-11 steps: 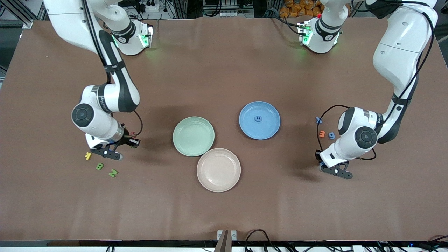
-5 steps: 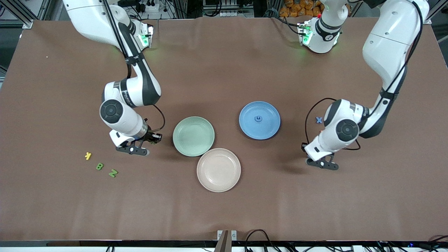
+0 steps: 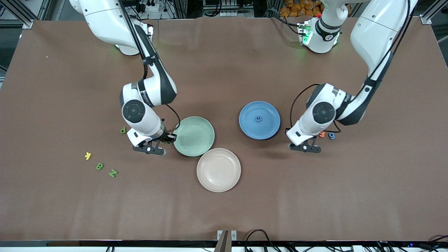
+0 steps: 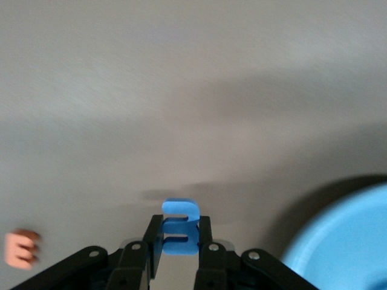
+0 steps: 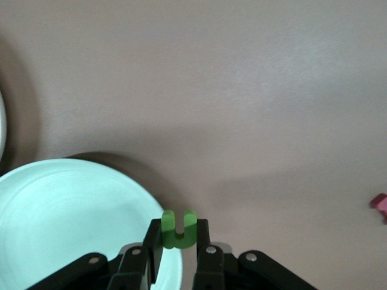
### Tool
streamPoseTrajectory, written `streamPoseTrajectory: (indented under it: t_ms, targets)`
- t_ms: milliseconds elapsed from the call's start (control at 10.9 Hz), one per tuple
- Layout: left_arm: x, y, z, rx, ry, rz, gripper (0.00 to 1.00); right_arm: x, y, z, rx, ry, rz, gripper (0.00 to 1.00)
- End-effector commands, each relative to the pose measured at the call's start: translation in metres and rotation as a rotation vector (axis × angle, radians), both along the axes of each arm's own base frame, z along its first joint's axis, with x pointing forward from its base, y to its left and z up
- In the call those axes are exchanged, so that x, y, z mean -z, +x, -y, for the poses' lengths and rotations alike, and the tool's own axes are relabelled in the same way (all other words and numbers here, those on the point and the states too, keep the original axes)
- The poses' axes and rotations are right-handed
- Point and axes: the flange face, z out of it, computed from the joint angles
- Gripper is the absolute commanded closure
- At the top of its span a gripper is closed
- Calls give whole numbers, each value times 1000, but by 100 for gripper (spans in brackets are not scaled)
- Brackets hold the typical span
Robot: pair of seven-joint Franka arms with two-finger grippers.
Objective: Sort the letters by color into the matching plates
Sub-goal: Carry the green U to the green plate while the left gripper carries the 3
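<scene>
- Partly hidden between right gripper (image 5: 177, 244) jaws: pinched green letter (image 5: 179, 229), low centre, at green plate (image 5: 72, 223) rim.
- Likewise clamped in left gripper (image 4: 176, 251): blue letter (image 4: 181, 226); blue plate (image 4: 344, 241) cut off lower right.

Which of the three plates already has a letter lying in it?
The blue plate, toward the left arm's end of the table: one small blue letter lies at its middle. The mint green plate and the beige-pink plate hold nothing.

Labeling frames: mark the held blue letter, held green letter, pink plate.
blue letter (image 4: 180, 234), left wrist view, its front face.
green letter (image 5: 179, 229), right wrist view, base of its U.
pink plate (image 3: 218, 170), front view, bare centre.
</scene>
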Motion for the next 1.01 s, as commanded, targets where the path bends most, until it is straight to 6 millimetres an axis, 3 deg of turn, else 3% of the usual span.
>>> streamPoseTrajectory:
  t_ms: [0,184,367,459,551,642,918]
  targets:
    - [-12,-26,31,-52,8,-42,100,4,0,-31,41,2,-3,84]
    - [-15,-41,51,-57,22,-76,100,8,-4,-45,65,7,-7,84]
    - [-22,-54,66,-47,44,-105,100,15,-9,-56,110,9,-20,77]
    - [-26,-57,70,-49,48,-105,100,15,-10,-59,134,10,-22,59]
    - [-28,-61,78,-57,43,-104,100,16,-13,-62,154,11,-24,24]
    - [-29,-62,83,-69,41,-103,100,16,-14,-64,157,9,-23,0]
    - [-28,-74,104,-79,44,-103,100,16,-13,-61,149,4,-20,0]
